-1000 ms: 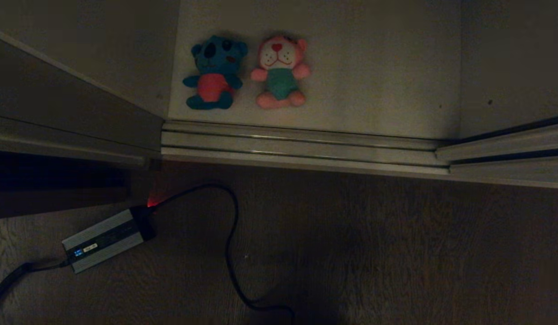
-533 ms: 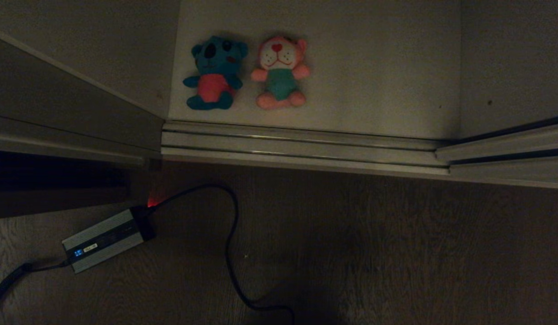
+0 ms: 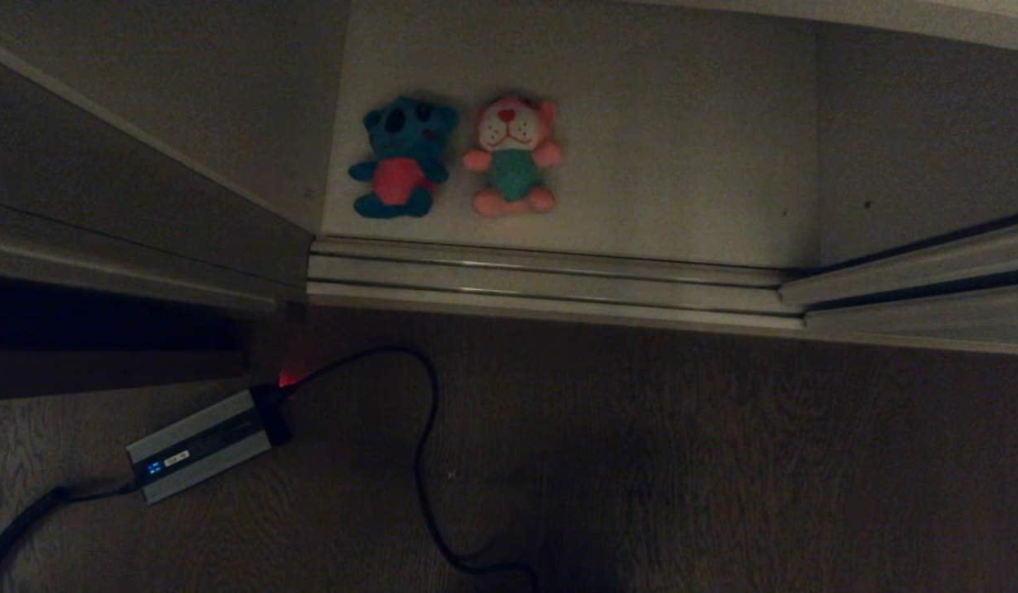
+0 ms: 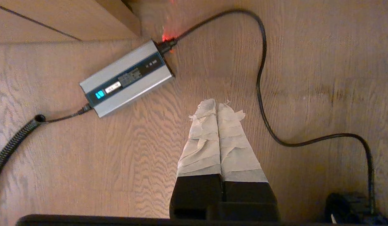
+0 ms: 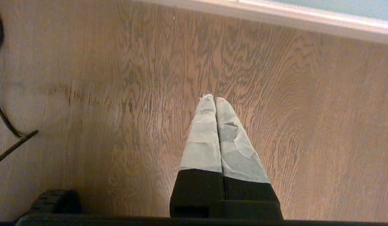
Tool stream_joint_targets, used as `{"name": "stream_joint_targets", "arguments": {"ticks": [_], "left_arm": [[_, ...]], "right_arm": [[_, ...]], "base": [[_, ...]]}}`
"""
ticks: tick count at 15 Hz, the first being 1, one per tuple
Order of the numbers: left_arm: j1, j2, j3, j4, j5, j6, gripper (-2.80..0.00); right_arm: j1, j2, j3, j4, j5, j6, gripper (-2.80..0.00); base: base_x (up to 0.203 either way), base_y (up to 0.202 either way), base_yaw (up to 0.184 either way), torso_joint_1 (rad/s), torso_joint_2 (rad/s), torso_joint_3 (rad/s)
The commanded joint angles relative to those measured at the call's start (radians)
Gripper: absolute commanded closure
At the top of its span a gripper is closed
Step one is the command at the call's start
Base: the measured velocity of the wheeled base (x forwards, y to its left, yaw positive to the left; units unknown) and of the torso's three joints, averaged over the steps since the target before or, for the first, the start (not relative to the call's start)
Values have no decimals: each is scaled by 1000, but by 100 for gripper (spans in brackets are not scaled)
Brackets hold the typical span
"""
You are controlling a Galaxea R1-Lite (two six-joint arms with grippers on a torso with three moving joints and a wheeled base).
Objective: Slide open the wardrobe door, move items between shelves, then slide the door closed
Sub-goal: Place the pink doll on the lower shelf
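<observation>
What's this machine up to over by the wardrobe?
Right now nothing is being handled. The blue plush toy and the pink plush toy sit side by side, close together, on the bottom shelf of the open wardrobe, just behind the floor track. The left pincer and right pincer are both shut and empty, pointing down over the wooden floor. A silver power brick with its black cable lies on the floor near the left one.

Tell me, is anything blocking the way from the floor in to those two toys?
Nothing visible does. The blue toy and pink toy lie side by side on the shelf, with the opening uncovered. Only the floor track runs across in front. The charger and cable lie on the floor, left of that path.
</observation>
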Motion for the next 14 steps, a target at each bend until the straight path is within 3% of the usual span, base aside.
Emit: {"name": "stream_joint_targets", "arguments": {"ticks": [1, 14], "left_arm": [[0, 5, 0, 2, 0, 7, 0], [0, 5, 0, 2, -2, 17, 0]], "right_arm": [[0, -2, 5, 1, 0, -2, 0], [0, -2, 5, 1, 0, 0, 0]], "base": [[0, 0, 0, 2, 5, 197], [0, 0, 0, 1, 2, 201]]}}
